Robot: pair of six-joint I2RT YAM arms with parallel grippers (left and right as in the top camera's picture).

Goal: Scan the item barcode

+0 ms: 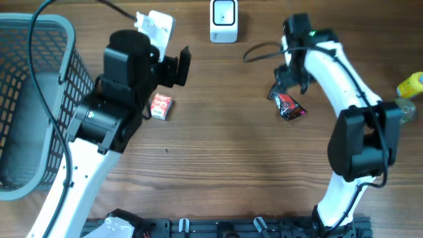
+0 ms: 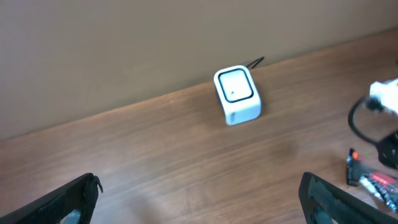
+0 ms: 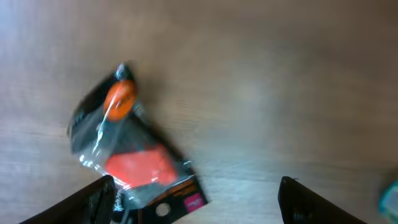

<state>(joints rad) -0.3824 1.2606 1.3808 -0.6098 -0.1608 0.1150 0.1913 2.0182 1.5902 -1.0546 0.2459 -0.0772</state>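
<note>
The white barcode scanner [image 1: 223, 21] stands at the table's far edge; in the left wrist view the scanner [image 2: 237, 94] faces up and toward me. A black and red plastic packet [image 1: 289, 106] lies flat on the table right of centre. My right gripper [image 1: 282, 86] hangs just above its far end, open. In the right wrist view the packet [image 3: 134, 155] lies beside the left finger [image 3: 93, 202], with bare wood across the rest of the gap. A small red and white box [image 1: 160, 106] lies on the table below my left gripper [image 1: 185, 66], which is open and empty.
A grey wire basket [image 1: 39, 99] fills the left edge. A white camera mount sits on the left arm. A yellow item [image 1: 410, 86] sits at the right edge. A black cable [image 1: 261, 51] curls beside the right arm.
</note>
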